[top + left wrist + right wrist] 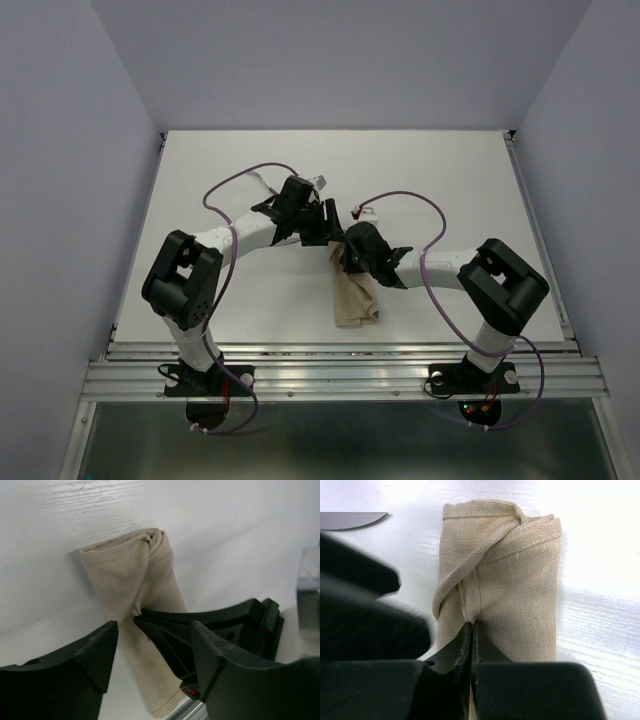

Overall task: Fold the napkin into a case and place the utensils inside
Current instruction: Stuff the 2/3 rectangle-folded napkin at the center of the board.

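Note:
The napkin is a narrow beige folded oblong lying on the white table. In the right wrist view its top layers wrap diagonally across the napkin. My right gripper is shut, its tips pinching a puckered fold at the cloth's middle. My left gripper hangs open just above the napkin, holding nothing, with the right gripper's black fingers showing between its jaws. A serrated knife blade, one of the utensils, lies beside the cloth. In the top view the left arm partly hides the utensils.
Both arms meet over the table's middle, the left gripper close behind the right gripper. Purple cables loop off each arm. A blurred silvery piece shows at the left wrist view's right edge. The metal front rail lies near the napkin.

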You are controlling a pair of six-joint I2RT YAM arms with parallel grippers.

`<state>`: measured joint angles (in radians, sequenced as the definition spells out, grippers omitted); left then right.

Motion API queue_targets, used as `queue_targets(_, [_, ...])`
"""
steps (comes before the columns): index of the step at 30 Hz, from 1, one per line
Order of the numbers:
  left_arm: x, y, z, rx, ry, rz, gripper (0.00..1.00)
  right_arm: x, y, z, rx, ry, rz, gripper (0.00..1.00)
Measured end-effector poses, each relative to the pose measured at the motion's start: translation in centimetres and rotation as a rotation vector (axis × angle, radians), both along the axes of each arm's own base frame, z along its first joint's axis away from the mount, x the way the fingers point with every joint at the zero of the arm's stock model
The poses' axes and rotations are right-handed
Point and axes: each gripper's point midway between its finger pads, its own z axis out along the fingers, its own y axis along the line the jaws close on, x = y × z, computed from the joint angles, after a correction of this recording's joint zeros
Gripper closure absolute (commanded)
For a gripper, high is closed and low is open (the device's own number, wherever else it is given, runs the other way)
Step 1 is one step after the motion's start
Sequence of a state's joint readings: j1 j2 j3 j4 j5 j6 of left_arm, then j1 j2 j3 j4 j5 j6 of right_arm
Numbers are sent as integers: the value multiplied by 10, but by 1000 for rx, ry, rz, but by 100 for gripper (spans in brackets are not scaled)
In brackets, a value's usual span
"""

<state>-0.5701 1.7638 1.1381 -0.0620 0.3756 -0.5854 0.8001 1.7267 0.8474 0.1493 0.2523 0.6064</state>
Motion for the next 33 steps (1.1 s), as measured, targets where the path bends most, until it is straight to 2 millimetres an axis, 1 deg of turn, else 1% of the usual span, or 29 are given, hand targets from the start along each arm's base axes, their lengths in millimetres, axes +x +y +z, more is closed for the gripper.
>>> queue_targets(1, [-6,1,5,-4,-6,-7,41,0,0,0,2,1,1,99])
queue_targets(2, [-10,2,9,-6,-17,-11,48,0,0,0,2,1,1,99])
queue_targets(3, [-13,3,13,-14,-29,-12,51,0,0,0,1,1,1,99])
queue_targets(4, [-18,4,15,-22,-32,-15,53,0,0,0,2,1,1,99])
queue_targets(6, [-28,6,16,-35,-33,-21,53,0,0,0,1,1,1,99])
queue_targets(8, [-39,9,8,-35,-12,-24,53,0,0,0,1,1,2,99])
queue_targets(11, [-55,17,-13,-18,39,-16,53,0,0,0,1,1,2,99])
queue_targets(15, [-70,23,-32,-2,89,-1,53,0,0,0,2,1,1,99])
queue_targets(19, [-75,22,-38,-11,105,6,53,0,0,0,1,1,2,99])
queue_targets(22, [-77,11,-40,-27,101,-9,55,0,0,0,2,2,2,99])
queue_targets(25, [-81,3,-48,-27,115,-22,65,0,0,0,3,2,2,99])
queue_targets(26, [-83,1,-52,-24,123,-25,72,0,0,0,2,2,2,99])
queue_targets(28, [-86,-1,-60,-15,140,-31,78,0,0,0,2,2,2,99])
queue_targets(29, [-87,-3,-62,-19,146,-31,81,0,0,0,3,2,2,99])
queue_targets(33, [-85,-5,-63,-27,151,-27,82,0,0,0,2,2,2,99])
